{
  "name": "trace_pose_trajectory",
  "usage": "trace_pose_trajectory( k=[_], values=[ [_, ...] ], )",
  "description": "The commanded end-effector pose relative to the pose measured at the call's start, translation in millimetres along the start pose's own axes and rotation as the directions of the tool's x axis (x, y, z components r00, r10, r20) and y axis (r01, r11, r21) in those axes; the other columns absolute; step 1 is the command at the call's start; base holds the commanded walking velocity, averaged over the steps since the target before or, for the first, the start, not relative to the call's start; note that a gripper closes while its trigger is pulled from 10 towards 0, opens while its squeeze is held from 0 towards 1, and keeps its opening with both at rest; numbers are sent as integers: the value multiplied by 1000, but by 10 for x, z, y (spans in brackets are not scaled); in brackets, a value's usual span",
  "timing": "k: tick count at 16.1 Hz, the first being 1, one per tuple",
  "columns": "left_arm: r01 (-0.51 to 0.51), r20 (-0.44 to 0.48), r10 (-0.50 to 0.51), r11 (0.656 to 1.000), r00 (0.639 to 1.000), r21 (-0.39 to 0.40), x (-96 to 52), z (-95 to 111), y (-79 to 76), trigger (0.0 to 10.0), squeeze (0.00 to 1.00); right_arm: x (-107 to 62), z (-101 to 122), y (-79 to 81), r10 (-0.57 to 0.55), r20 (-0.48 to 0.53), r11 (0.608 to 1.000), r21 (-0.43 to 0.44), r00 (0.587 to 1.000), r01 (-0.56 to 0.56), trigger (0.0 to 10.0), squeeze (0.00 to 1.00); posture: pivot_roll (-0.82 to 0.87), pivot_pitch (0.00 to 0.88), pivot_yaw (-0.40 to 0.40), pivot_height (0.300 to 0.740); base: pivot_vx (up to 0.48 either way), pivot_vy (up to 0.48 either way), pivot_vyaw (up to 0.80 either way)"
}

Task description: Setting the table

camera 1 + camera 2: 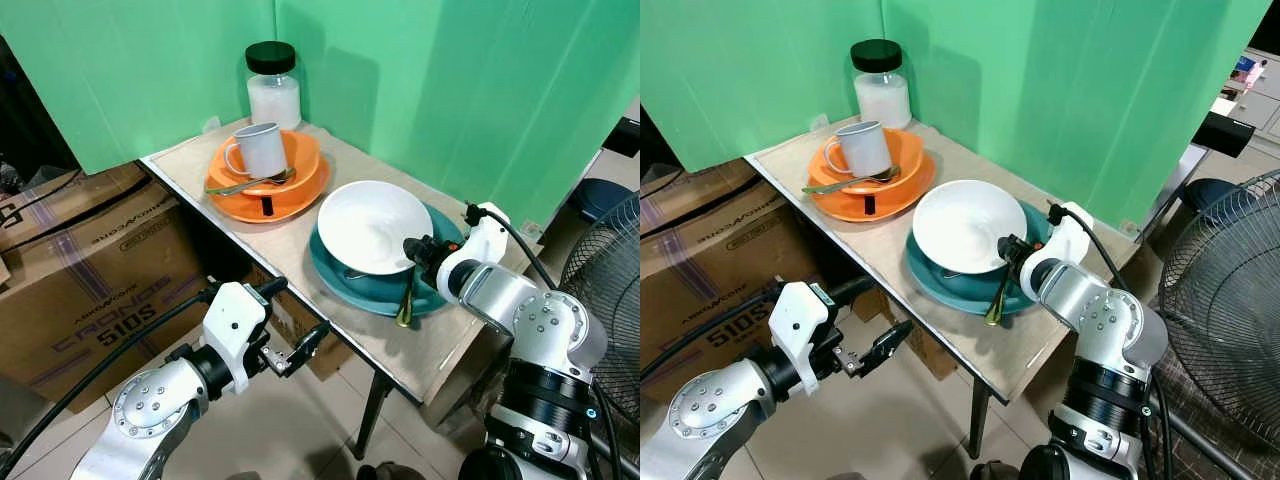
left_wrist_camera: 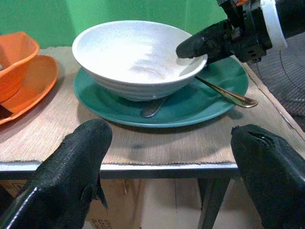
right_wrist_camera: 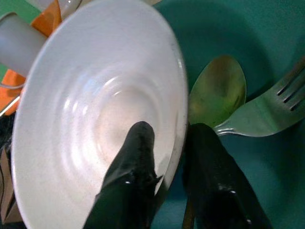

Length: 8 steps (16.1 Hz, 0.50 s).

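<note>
Right gripper (image 3: 167,157) pinches the rim of the white bowl (image 1: 373,226), 1 finger inside, 1 outside; bowl sits on the teal plate (image 1: 440,290). Left gripper (image 1: 297,320) hangs spread wide, empty, off the table (image 1: 290,240) edge.

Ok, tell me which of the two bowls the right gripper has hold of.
The white bowl on the teal plate: the right gripper pinches its rim, one finger inside, one outside. The orange bowl, holding a grey mug, is untouched.
</note>
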<state>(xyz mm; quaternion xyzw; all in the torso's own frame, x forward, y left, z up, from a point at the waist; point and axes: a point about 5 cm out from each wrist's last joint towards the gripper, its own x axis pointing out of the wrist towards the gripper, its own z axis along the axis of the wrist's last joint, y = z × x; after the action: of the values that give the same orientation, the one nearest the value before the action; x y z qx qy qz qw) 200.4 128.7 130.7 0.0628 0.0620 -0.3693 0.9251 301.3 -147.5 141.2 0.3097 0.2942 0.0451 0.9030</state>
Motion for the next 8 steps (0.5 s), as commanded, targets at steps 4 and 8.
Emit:
trace_pose_trajectory(
  k=[4, 8],
  values=[
    [11, -8, -10, 1000, 1000, 17, 12, 4, 13, 10000, 0, -45, 17, 10, 19, 25, 1000, -1, 1000, -19, 0, 0, 38, 24, 16, 740, 0, 0, 0],
    [12, -10, -11, 999, 1000, 32, 25, 11, 43, 10000, 0, -64, 31, 43, 35, 47, 999, -10, 998, -34, 0, 0, 34, 17, 21, 740, 0, 0, 0]
  ],
)
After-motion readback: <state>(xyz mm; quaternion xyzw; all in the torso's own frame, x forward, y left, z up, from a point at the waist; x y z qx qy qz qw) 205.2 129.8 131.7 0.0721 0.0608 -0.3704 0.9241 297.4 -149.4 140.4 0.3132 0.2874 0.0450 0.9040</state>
